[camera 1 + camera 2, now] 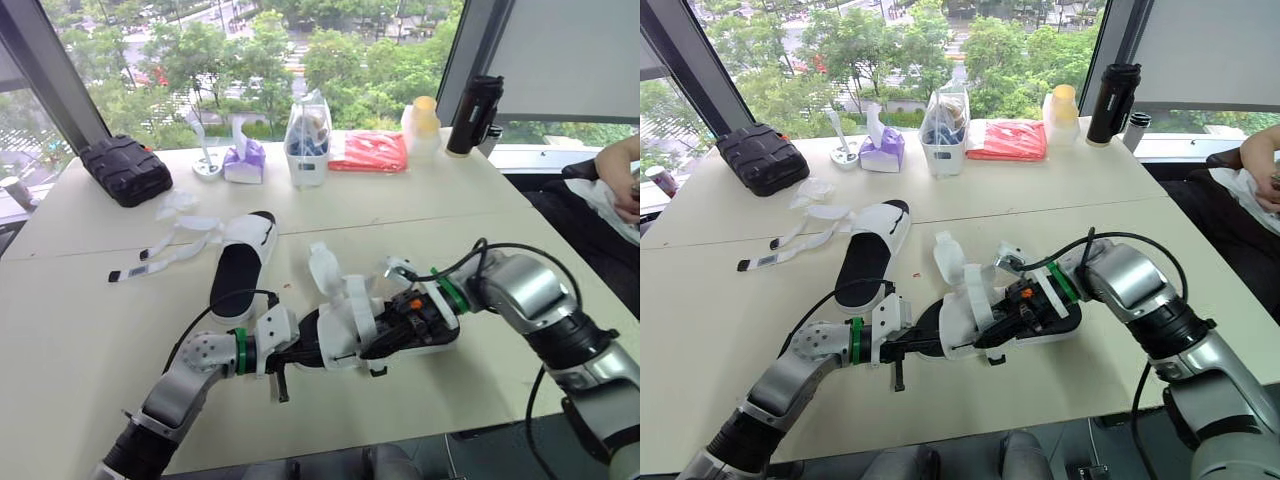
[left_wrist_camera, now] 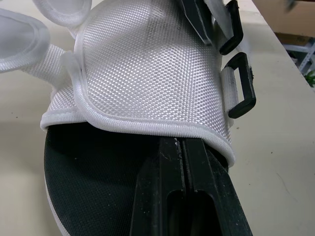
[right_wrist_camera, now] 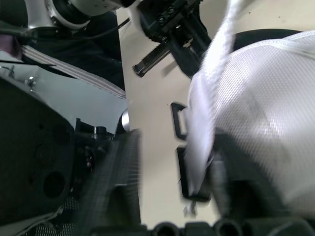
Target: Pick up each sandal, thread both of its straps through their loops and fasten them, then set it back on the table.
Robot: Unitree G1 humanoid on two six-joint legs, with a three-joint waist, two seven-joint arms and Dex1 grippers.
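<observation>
My left gripper is closed, its two black fingers pressed flat together with nothing between them. They lie along the dark insole of the sandal, with the tips tucked just under the edge of its white woven upper. Two black loops hang off the side of that upper, and only one has a strap through it.

My right gripper is at the other end of the same sandal, up against the upper. It is open, but whether it is still moving I cannot tell. One white strap stands up loose from the sandal on the side away from me. The sandal sits close to the near edge of the desk, about halfway along it. I cannot tell whether it rests on the surface or is held just off it.

The second sandal lies further in, left of the middle, sole down. Its unfastened straps trail out toward the left edge.

Along the far edge, from left to right, are a black pouch, a purple tissue pack, a clear container, a red packet, a pale bottle and a black flask. A person's arm shows beyond the right edge.
</observation>
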